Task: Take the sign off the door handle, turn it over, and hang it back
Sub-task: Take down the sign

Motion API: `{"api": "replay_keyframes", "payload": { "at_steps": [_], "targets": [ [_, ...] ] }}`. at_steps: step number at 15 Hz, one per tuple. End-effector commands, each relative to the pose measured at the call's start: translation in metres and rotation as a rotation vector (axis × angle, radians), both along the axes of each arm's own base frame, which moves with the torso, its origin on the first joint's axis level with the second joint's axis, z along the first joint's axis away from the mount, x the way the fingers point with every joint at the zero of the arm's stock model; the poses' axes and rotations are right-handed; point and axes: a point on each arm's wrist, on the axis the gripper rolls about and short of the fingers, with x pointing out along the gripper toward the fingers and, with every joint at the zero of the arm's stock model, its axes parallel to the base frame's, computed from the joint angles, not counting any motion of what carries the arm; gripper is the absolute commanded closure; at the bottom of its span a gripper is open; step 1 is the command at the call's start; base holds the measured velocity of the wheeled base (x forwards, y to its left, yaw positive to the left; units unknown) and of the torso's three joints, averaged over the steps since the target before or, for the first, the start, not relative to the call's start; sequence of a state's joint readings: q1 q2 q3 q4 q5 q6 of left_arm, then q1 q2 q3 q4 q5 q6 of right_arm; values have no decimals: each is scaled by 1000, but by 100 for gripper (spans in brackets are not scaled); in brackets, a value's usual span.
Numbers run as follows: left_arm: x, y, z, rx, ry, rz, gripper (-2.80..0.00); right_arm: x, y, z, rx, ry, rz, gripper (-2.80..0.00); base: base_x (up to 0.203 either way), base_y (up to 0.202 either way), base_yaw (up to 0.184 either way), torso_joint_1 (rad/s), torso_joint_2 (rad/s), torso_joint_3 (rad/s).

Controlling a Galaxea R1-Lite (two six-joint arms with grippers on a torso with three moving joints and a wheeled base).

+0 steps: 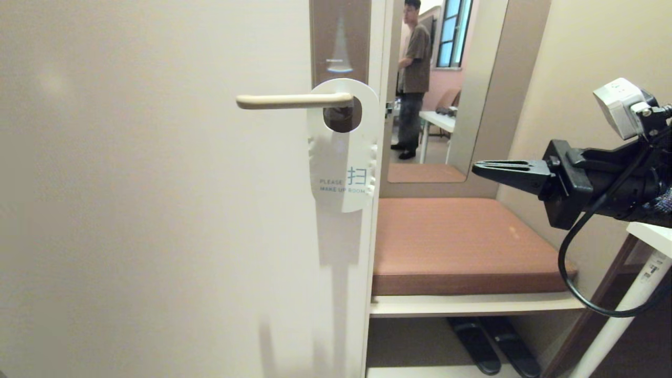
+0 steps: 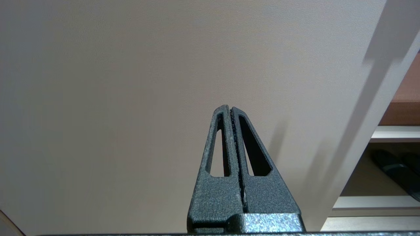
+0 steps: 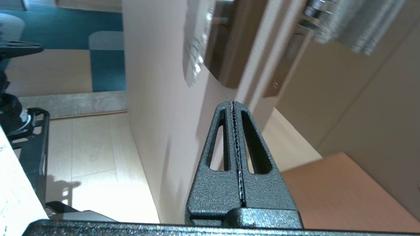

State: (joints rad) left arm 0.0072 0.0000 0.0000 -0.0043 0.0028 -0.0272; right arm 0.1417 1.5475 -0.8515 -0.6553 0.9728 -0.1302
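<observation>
Door (image 1: pixel 147 210): you had a plain cream slab filling the left of the head view.
Left gripper (image 2: pixel 230 109): you had it parked low by that door face, out of the head view, jaws pressed flat together on nothing.
Door handle (image 1: pixel 294 100): your lever ran level, free end to the left, pivot at the brownish backplate (image 1: pixel 340 37).
Sign (image 1: pixel 344 152): it hung on the handle next to the pivot, white face out, "PLEASE MAKE UP ROOM" readable low on the card, flat against the door's edge.
Bench (image 1: pixel 462 247): past the door edge you saw a brown cushioned seat, dark slippers (image 1: pixel 493 344) on the floor under it.
Mirror (image 1: pixel 446 89): above the seat, it showed a person standing by a white table.
Right gripper (image 1: pixel 475 168): you had it out level over the bench, tip aimed left at the sign, well apart from it, jaws closed tight and empty.
Step in hand: the reach; by my read nothing was lifted yet.
Next move: you would need those jaws parted, then brought in on the sign's lower edge, pinching the card there and sliding it left off the lever's free end.
</observation>
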Motion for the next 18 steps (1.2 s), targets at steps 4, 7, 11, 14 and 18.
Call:
{"api": "replay_keyframes", "payload": {
  "at_steps": [4, 7, 11, 14, 18],
  "targets": [
    [0, 0, 0, 0, 0, 1, 0, 5, 17, -4, 0, 2, 66, 0, 0, 0, 0, 0, 0, 0],
    [0, 0, 0, 0, 0, 1, 0, 10, 25, -6, -2, 7, 88, 0, 0, 0, 0, 0, 0, 0],
    [0, 0, 0, 0, 0, 1, 0, 17, 27, -9, -3, 11, 113, 0, 0, 0, 0, 0, 0, 0],
    [0, 0, 0, 0, 0, 1, 0, 22, 29, -11, 1, -5, 127, 0, 0, 0, 0, 0, 0, 0],
    [0, 0, 0, 0, 0, 1, 0, 28, 39, -14, 2, -9, 153, 0, 0, 0, 0, 0, 0, 0]
  ]
}}
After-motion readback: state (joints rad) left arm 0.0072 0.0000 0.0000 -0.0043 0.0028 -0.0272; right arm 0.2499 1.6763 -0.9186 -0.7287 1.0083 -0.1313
